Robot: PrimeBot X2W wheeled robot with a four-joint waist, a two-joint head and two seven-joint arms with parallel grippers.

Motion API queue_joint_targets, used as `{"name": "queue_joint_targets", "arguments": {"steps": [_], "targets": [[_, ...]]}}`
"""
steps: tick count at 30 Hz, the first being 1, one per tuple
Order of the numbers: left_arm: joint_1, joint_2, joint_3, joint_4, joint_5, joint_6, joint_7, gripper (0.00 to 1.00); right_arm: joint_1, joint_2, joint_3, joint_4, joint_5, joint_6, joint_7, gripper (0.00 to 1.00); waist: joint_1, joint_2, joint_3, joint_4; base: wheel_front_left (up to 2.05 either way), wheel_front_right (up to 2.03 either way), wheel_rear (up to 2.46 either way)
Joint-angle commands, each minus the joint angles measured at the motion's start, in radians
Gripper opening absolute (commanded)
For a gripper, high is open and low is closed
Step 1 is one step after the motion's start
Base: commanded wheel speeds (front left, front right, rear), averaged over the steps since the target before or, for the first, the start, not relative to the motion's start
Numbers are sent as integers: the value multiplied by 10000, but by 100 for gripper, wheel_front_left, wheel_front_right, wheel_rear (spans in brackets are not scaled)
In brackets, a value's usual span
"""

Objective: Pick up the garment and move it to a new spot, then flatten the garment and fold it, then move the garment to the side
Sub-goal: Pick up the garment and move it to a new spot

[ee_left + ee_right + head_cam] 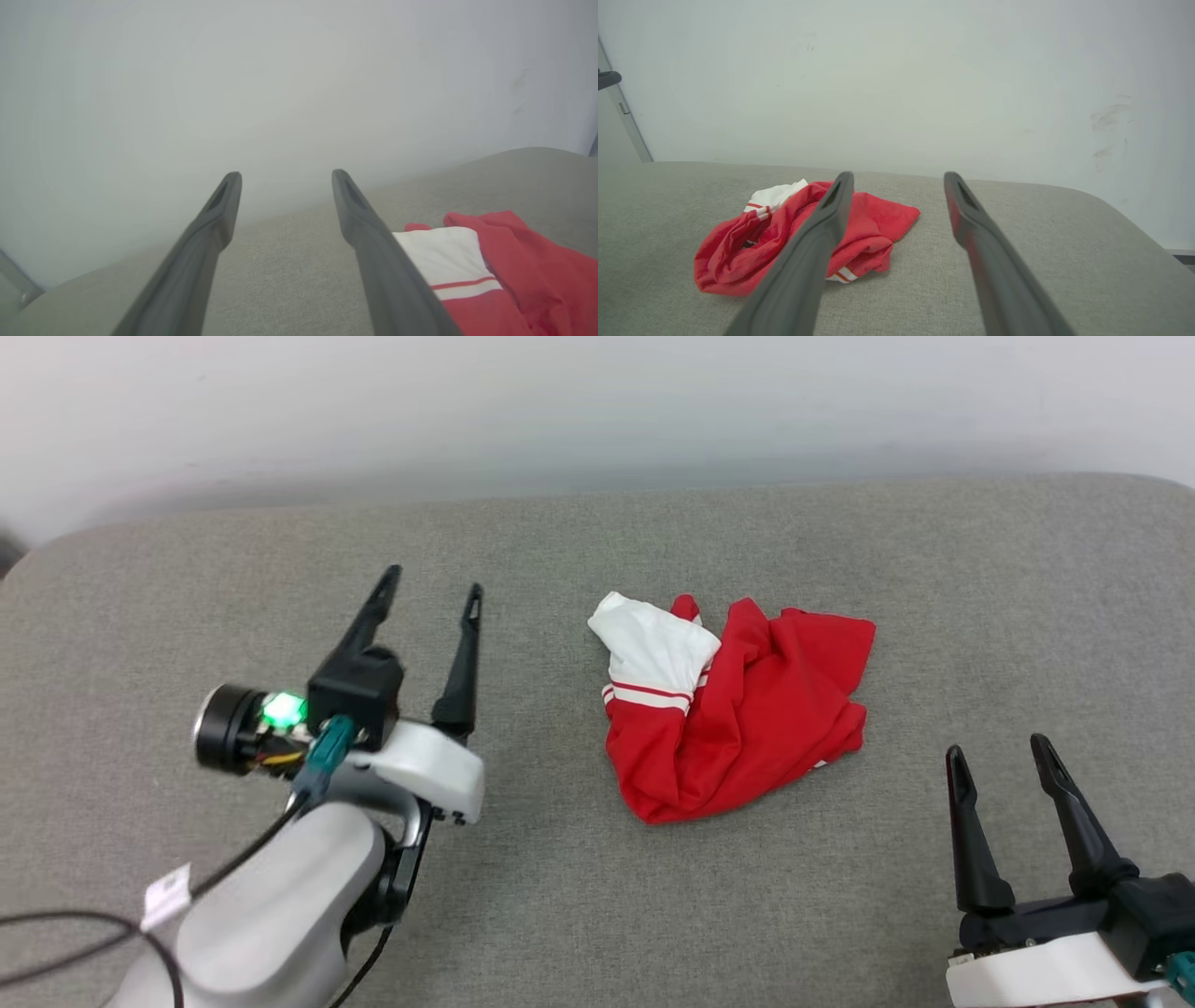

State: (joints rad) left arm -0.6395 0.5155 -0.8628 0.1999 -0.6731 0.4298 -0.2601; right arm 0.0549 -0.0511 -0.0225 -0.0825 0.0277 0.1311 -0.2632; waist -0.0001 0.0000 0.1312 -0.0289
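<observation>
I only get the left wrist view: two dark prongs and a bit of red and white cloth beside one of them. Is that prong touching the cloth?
Observer: No. In the head view the left gripper stands apart from the garment, with bare grey surface between them.
Operator: Is the cloth laid out flat?
Observer: No, it lies in a crumpled heap, with one white sleeve on top at its left.
Operator: Where is the other hand?
Observer: The right gripper is open, nearer the robot on the garment's right, not touching it.
</observation>
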Motion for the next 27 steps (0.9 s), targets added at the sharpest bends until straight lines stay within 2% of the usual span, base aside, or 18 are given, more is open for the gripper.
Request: {"name": "queue_joint_targets", "arguments": {"steps": [1,5,11,17,27], "targets": [[546,-66,441,-323,426,294,-64,100,96,17,-43,33,26,-7,-24,100,1,0,-36,49,0,0,0],[1912,-302,1797,-1072,1290,651,-49,100,167,17,-110,55,89,-7,-24,100,1,0,-129,112,0,0,0],[3747,-818,3384,-1623,2397,531,-52,100,300,17,-154,102,179,-7,-24,100,1,0,-318,118,0,0,0],[5164,-1587,4528,-1816,3250,-86,-53,100,492,17,-267,202,310,-7,-24,100,1,0,-520,156,0,0,0],[6462,-2678,5923,-1621,4302,-1216,-54,100,813,17,-269,383,618,-7,-24,100,1,0,-903,275,0,0,0]]}}
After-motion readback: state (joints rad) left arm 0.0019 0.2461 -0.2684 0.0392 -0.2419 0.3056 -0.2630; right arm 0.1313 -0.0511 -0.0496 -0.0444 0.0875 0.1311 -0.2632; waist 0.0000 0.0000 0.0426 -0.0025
